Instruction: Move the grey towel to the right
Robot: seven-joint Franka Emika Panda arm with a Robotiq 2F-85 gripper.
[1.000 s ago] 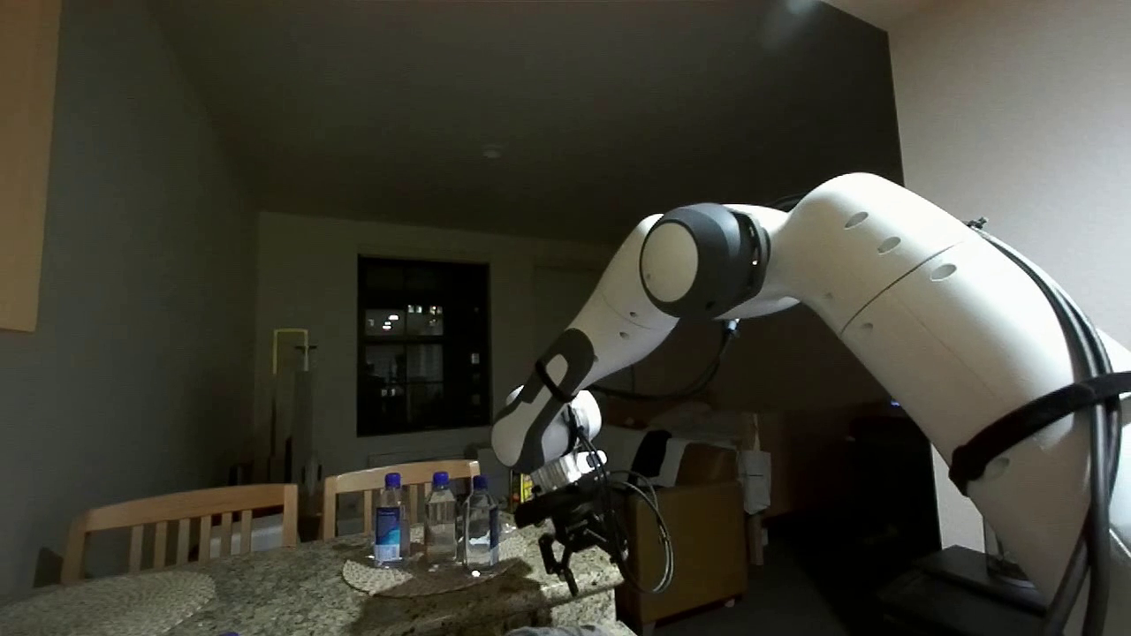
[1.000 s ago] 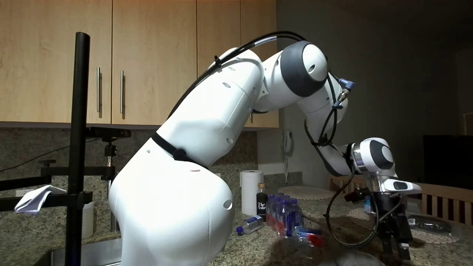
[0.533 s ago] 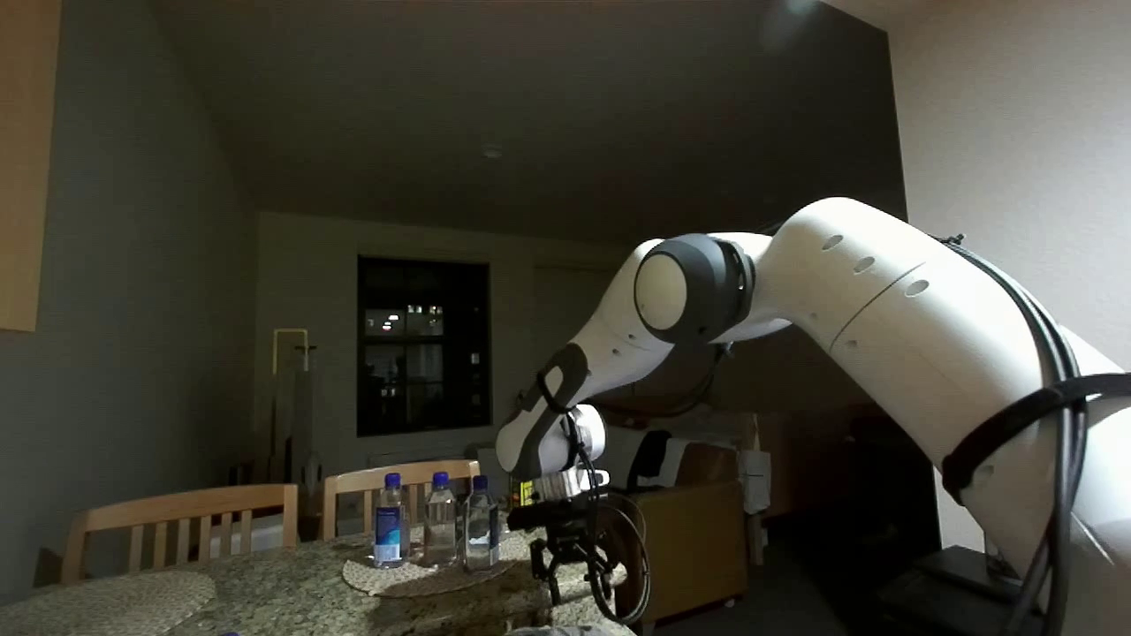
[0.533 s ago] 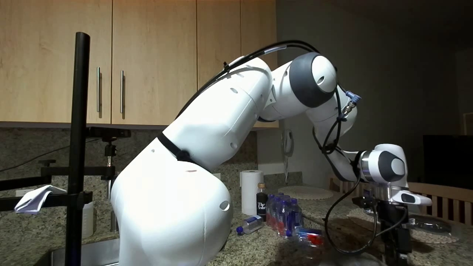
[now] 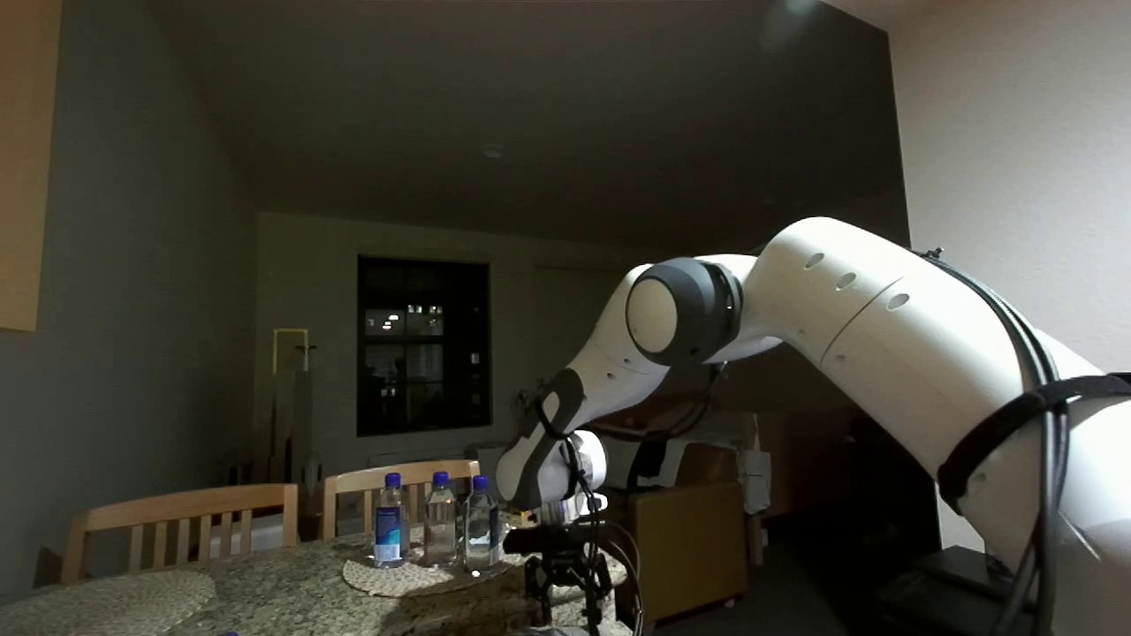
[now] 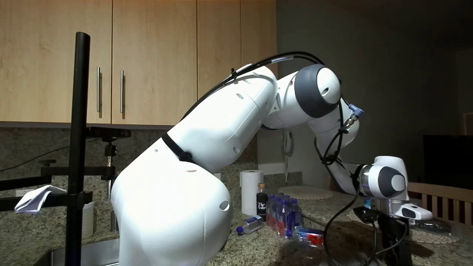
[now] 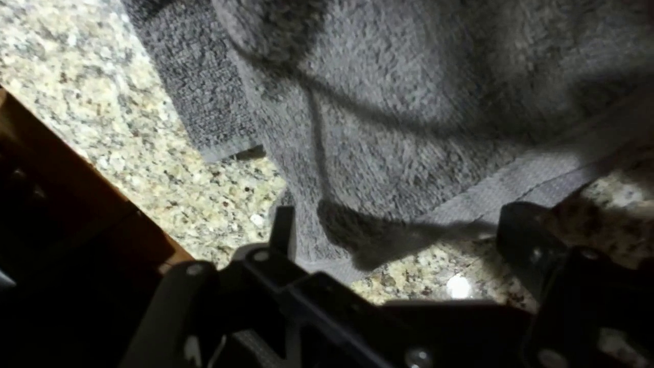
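The grey towel (image 7: 388,122) lies folded and rumpled on the granite counter and fills the upper part of the wrist view. One of its corners points down between my fingers. In an exterior view only a sliver of the towel (image 5: 555,631) shows at the bottom edge. My gripper (image 7: 401,225) is open and empty, its two fingers wide apart on either side of the towel's corner. In an exterior view the gripper (image 5: 565,605) points down just over the towel. In the other camera's picture its fingertips are cut off by the frame's bottom.
Three bottles (image 5: 439,521) stand on a round woven mat (image 5: 389,581) beside the gripper. Several more bottles (image 6: 282,216), one lying bottle (image 6: 251,224) and a paper towel roll (image 6: 252,192) are on the granite counter (image 7: 117,117). Wooden chairs (image 5: 181,517) stand behind.
The arm has come down, and the gripper has lowered and turned from tilted to pointing straight down over the towel. The towel and bottles show no clear movement.
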